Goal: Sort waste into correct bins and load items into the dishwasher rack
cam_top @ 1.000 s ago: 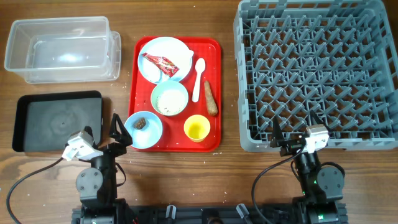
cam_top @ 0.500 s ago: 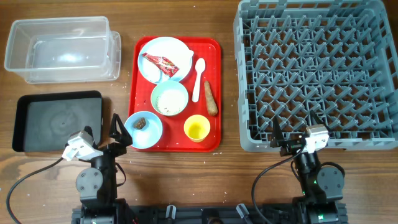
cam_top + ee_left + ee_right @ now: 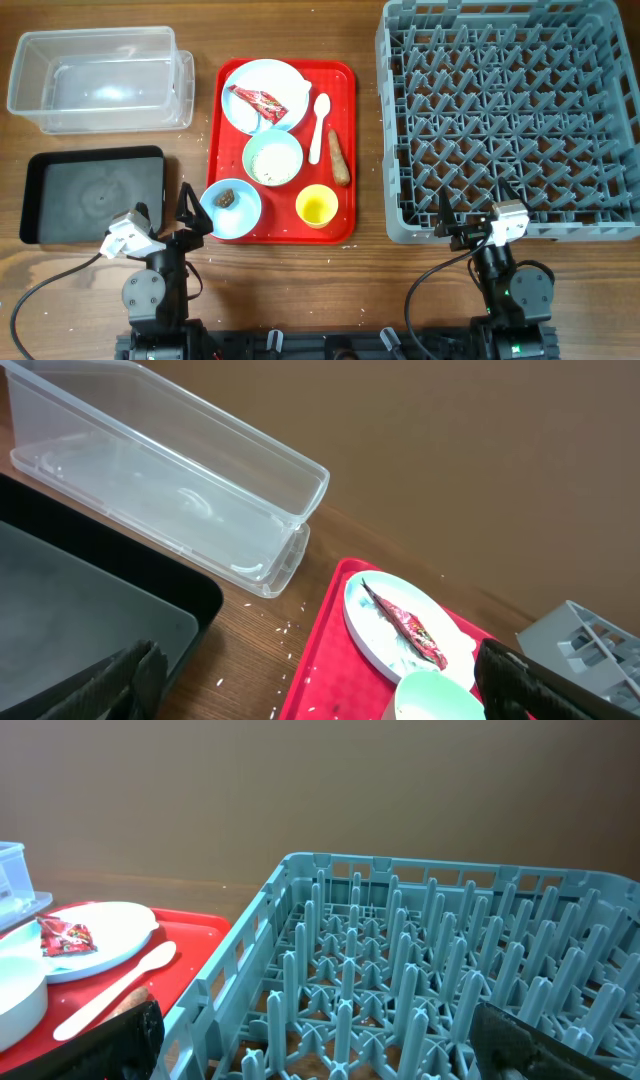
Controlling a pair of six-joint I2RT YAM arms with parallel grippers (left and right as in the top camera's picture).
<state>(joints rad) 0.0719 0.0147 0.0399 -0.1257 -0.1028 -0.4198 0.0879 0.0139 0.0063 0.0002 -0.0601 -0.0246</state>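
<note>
A red tray [image 3: 345, 80] holds a pale blue plate [image 3: 250, 75] with a red wrapper [image 3: 258, 100] and white tissue [image 3: 289, 104], a white spoon [image 3: 319, 127], a brown stick [image 3: 340, 158], a mint green bowl [image 3: 273, 158] of rice, a pale blue bowl [image 3: 245, 215] with a brown lump [image 3: 230, 197], and a yellow cup [image 3: 316, 207]. The clear tub [image 3: 100, 80] and black tray [image 3: 90, 195] lie left. The grey rack [image 3: 510, 120] stands right. My left gripper [image 3: 193, 222] [image 3: 320, 685] and right gripper [image 3: 455, 228] [image 3: 330, 1040] are open and empty near the front edge.
Loose rice grains [image 3: 285, 628] lie on the wood between the black tray and the red tray. The right gripper's fingers reach over the rack's front wall [image 3: 230, 970]. Arm cables trail along the front edge of the table.
</note>
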